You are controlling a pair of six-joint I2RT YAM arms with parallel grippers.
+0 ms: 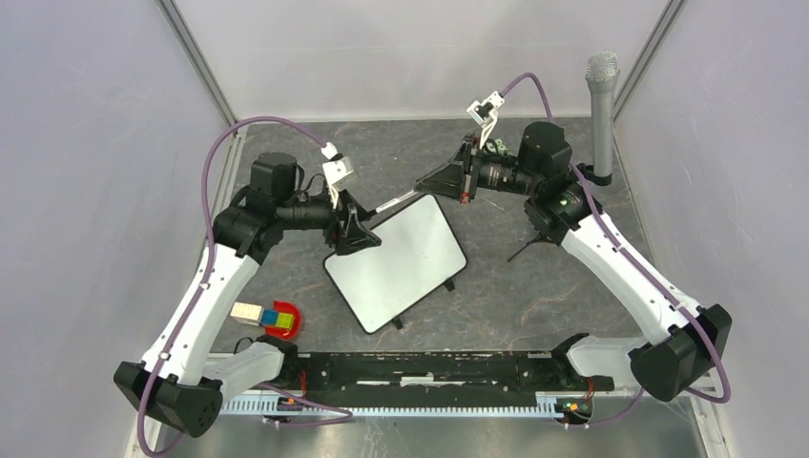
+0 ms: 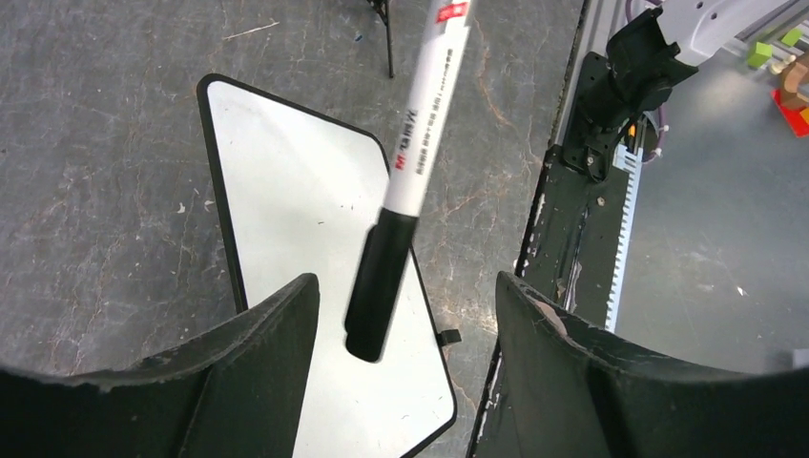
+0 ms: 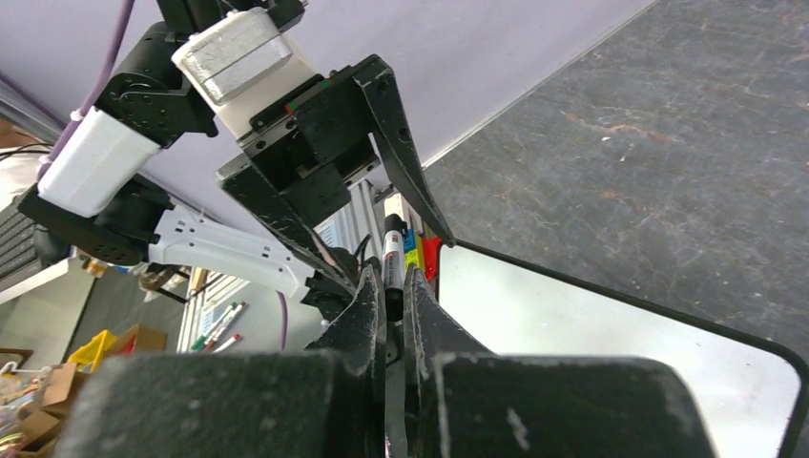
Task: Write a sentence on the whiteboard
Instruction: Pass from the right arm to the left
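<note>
Mottled grey table (image 1: 534, 296) — whiteboard (image 1: 396, 262), red dish (image 1: 289, 327) of blocks (image 1: 259, 314)

Grey mottled tabletop (image 1: 496, 296), pale lilac walls (image 1: 86, 191), even light.

My left fingers (image 2: 253, 363) are matt black plastic, scuffed at edges; the marker (image 2: 420, 134) smooth plastic; the whiteboard (image 2: 286, 191) glossy; the table (image 2: 95, 191) rough, mottled.

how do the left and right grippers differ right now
The left gripper is open, fingers spread around the marker's black cap; the right gripper is shut on its white barrel. From above, the left overlaps the whiteboard's edge; the right sits past its far corner. Both face each other.
</note>
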